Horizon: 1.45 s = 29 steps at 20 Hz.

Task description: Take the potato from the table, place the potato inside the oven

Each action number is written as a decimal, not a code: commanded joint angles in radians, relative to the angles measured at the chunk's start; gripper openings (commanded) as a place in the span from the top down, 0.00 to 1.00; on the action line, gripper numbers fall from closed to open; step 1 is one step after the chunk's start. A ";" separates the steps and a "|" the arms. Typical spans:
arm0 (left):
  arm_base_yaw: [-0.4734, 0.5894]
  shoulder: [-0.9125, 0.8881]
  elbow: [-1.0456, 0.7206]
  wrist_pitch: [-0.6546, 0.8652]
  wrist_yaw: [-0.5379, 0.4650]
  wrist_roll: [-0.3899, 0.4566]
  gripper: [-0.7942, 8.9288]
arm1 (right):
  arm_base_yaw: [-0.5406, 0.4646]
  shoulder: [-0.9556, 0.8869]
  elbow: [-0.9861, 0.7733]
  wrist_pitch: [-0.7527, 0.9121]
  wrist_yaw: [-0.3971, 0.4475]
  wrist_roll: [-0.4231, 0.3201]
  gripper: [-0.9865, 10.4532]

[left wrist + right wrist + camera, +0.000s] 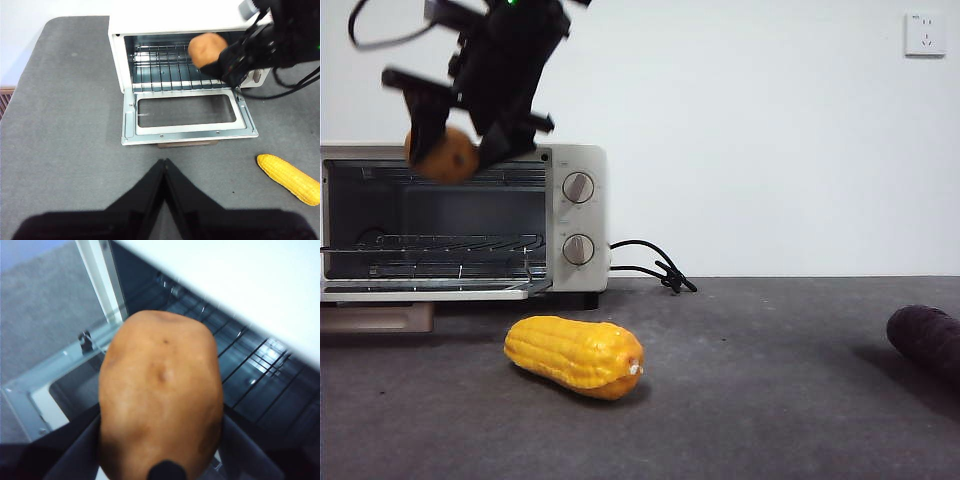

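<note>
Your oven (pixel 575 215) stands with its door (pixel 187 114) dropped flat onto the table (pixel 770 400), so the mouth is open across its whole width and the wire rack (pixel 440 243) inside sits bare. Your right gripper (pixel 455 135) hangs at the oven's upper front edge, just outside the mouth, its fingers (pixel 425 110) spread only as wide as the potato (pixel 160 395) and clamped on it from both sides. The potato is in the air, level with the top of the oven opening. Your left gripper (pixel 164 162) waits in front of the oven door, fingers pressed together and holding nothing. The corn cob (pixel 575 355) lies on the table in front of the oven, toward its knob side, apart from the door.
</note>
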 commanded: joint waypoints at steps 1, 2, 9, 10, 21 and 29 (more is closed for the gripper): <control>-0.002 0.009 -0.006 0.003 0.000 -0.007 0.92 | 0.002 0.054 -0.007 0.016 -0.001 0.014 0.86; -0.002 0.013 -0.006 0.003 0.000 -0.007 0.92 | 0.002 0.064 -0.006 0.026 0.004 0.015 0.86; -0.002 0.050 -0.006 0.003 -0.001 -0.007 0.92 | -0.010 0.121 -0.007 0.117 0.037 0.066 0.86; -0.003 0.058 -0.006 0.003 -0.001 -0.007 0.92 | -0.011 0.126 -0.006 0.134 0.050 0.066 0.86; -0.030 0.099 -0.006 0.003 -0.004 -0.007 0.92 | -0.024 0.175 -0.006 0.208 0.136 0.071 0.86; -0.030 0.099 -0.006 0.003 -0.003 -0.006 0.92 | -0.028 0.182 -0.006 0.178 0.140 0.114 0.58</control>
